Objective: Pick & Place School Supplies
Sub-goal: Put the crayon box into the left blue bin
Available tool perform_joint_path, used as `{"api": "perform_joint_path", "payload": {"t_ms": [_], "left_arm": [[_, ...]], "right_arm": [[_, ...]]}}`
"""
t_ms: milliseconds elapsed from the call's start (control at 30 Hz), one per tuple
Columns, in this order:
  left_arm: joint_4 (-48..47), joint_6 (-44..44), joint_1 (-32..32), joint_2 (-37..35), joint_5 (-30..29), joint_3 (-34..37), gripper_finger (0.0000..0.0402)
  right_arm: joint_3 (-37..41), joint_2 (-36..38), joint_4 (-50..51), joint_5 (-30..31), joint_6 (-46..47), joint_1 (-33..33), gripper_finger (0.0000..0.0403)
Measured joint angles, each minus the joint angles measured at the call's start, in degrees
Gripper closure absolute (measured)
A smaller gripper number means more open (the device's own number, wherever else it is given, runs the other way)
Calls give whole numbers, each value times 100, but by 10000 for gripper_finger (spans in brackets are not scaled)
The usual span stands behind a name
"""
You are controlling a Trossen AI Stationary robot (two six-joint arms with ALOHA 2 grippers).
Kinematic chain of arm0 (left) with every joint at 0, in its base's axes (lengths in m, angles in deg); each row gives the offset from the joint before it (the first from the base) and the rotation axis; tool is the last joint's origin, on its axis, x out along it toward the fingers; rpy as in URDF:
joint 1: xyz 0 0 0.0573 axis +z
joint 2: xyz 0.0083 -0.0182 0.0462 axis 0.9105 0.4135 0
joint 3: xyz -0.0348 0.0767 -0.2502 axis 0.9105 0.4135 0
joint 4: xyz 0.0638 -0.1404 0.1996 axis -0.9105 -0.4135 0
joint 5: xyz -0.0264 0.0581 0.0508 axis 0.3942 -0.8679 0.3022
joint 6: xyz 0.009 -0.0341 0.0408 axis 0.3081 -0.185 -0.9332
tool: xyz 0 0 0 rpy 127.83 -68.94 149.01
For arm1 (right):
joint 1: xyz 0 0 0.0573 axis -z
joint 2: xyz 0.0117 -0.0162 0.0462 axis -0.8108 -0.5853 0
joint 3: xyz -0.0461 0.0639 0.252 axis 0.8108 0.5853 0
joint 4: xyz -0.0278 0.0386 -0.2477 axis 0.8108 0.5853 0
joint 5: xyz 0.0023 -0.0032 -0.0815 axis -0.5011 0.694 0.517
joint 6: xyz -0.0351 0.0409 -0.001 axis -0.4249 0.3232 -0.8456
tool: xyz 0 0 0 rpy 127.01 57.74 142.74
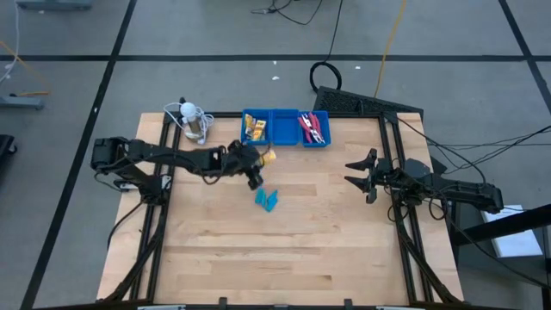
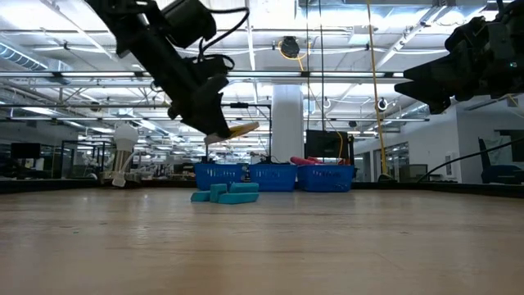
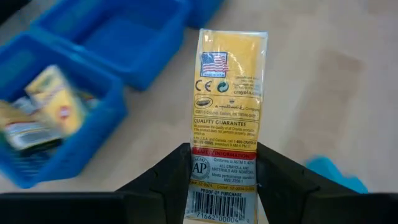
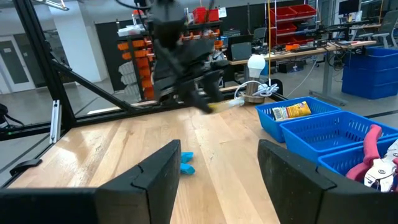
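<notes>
left gripper clenched on yellow crayon packet, lifted near blue tray | right gripper open, waiting at table's right | tip: carry over left compartment with other packets, lower before release

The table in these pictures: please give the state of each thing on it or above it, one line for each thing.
Left gripper: shut on yellow crayon packet, raised above the table.
Yellow crayon packet: held in the air, near the tray.
Right gripper: open, empty, hovering at the table's right side.
Blue tray: packets in the left compartment, middle empty, red-handled pliers in the right.
Light-blue pieces: lying loose on the table.
</notes>
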Motion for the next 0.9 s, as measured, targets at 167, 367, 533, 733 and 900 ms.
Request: {"api": "perform_joint_path", "payload": {"t_ms": [167, 367, 533, 733, 900], "left_arm": [[173, 446, 586, -1, -260, -40, 236], [743, 842, 1243, 1, -393, -40, 236], [1177, 1094, 1657, 1, -395, -40, 236], [1346, 1341, 1949, 11, -397, -40, 236], [1699, 1655, 1993, 380, -581, -40, 236]], "right_arm": [[0, 0, 2, 0, 0, 2, 198], [0, 0, 2, 0, 1, 1, 197], [0, 0, 1, 0, 1, 0, 196], [0, 0, 0, 0, 0, 1, 195], [0, 0, 0, 0, 1, 1, 195]]}}
